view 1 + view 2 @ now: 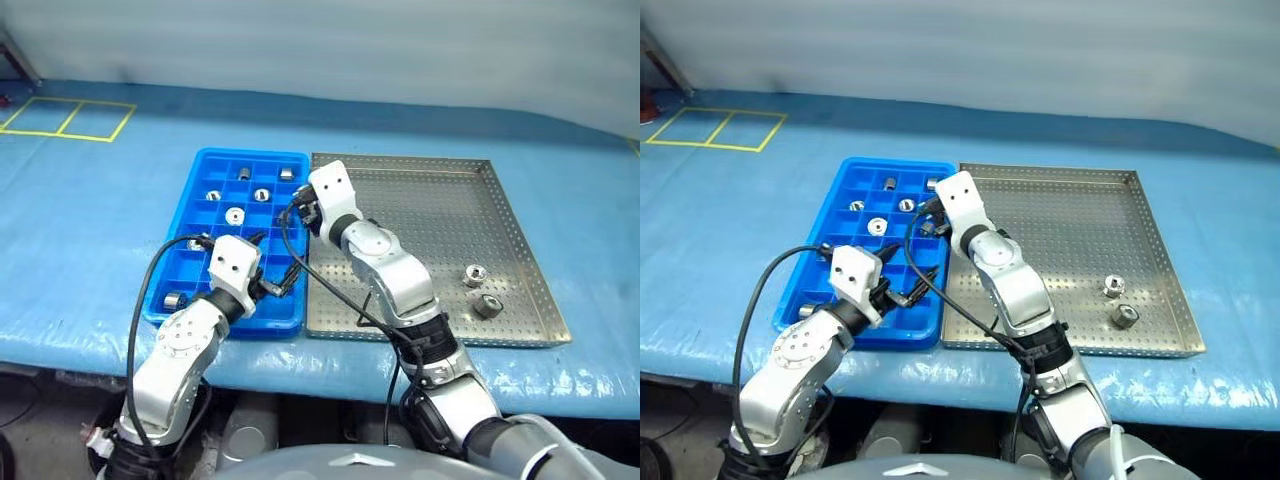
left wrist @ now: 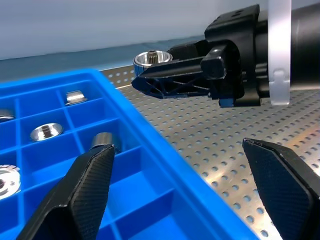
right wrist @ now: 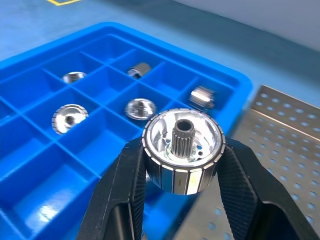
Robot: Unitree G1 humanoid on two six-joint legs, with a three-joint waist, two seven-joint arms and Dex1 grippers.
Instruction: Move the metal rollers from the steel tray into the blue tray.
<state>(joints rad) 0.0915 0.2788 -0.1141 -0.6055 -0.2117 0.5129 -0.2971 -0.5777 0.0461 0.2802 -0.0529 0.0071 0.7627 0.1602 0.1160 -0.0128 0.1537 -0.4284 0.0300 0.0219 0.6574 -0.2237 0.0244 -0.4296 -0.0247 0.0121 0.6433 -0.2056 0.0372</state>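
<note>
My right gripper [image 3: 181, 156] is shut on a metal roller [image 3: 181, 150], a shiny ribbed cylinder with a splined hub. It holds the roller above the right rim of the blue tray [image 1: 200, 170], close to the seam with the steel tray [image 1: 430, 165]. Several rollers lie in the blue tray's compartments, among them one [image 1: 234, 215] near the middle and one [image 1: 174, 299] at the front left. Two more rollers [image 1: 474, 275] [image 1: 487, 305] rest on the steel tray's perforated floor at the front right. My left gripper [image 1: 278, 262] is open and holds nothing, above the blue tray's front right corner.
Both trays sit side by side on a blue table cover [image 1: 90, 230]. Yellow tape squares [image 1: 70, 118] mark the cover at the far left. My two grippers are close together; the left wrist view has the right gripper [image 2: 165, 80] just ahead of my left fingers [image 2: 85, 185].
</note>
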